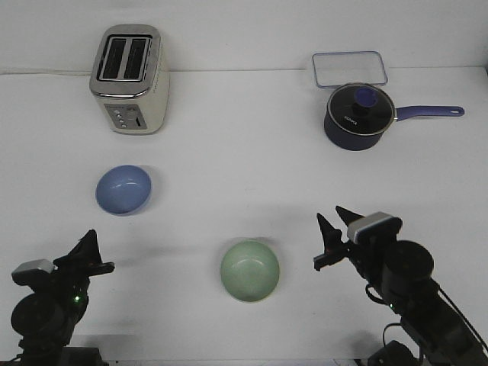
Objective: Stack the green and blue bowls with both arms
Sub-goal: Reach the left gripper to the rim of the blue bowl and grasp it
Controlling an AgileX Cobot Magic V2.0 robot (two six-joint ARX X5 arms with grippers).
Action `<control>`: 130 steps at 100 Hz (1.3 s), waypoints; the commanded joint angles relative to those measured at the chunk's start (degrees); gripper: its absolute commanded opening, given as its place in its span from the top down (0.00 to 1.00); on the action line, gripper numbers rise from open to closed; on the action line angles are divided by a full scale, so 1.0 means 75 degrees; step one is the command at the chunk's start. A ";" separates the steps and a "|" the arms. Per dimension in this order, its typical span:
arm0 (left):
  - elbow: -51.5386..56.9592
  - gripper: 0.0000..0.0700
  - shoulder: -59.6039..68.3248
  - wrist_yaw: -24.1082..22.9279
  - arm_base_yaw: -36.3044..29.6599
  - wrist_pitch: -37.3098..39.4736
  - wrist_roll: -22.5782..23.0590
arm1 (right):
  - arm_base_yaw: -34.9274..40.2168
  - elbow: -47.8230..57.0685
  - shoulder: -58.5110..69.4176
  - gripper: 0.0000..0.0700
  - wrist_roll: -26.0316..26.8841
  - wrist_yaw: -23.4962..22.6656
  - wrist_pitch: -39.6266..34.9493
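In your front view, the whole scene sits on a plain white table [244, 160] whose far edge meets a white wall in a faint line just behind the far objects. The light is even, and each object casts only a soft shadow.

You have the blue bowl [123, 190] on the left at mid depth, upright and alone. The green bowl [250, 270] stands nearer to you and close to the centre, also upright, well apart from the blue one.

At the far left you see a cream and silver toaster [130, 79] with its two slots facing up. At the far right, a dark navy saucepan [357, 116] with a glass lid points its handle to the right, and a clear rectangular container [349, 69] lies just behind it.

Your left gripper [88, 252] waits at the near left corner, touching nothing; its fingers are shut. Your right gripper [332, 232] sits near right of the green bowl, fingers spread apart and holding nothing.
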 commanded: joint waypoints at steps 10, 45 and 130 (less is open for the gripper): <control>0.1673 0.98 0.2340 -0.0055 0.0090 -0.0880 0.1110 | 0.0026 -0.1527 -0.1370 0.58 0.0338 0.0259 0.0338; 0.4873 0.37 0.7157 -0.0038 0.0527 -0.2503 0.1594 | 0.0026 -0.2174 -0.2404 0.58 0.0737 0.0385 -0.0356; 0.5709 0.41 1.0937 0.0449 0.1291 -0.2209 0.1778 | 0.0026 -0.2174 -0.2401 0.58 0.0685 0.0321 -0.0356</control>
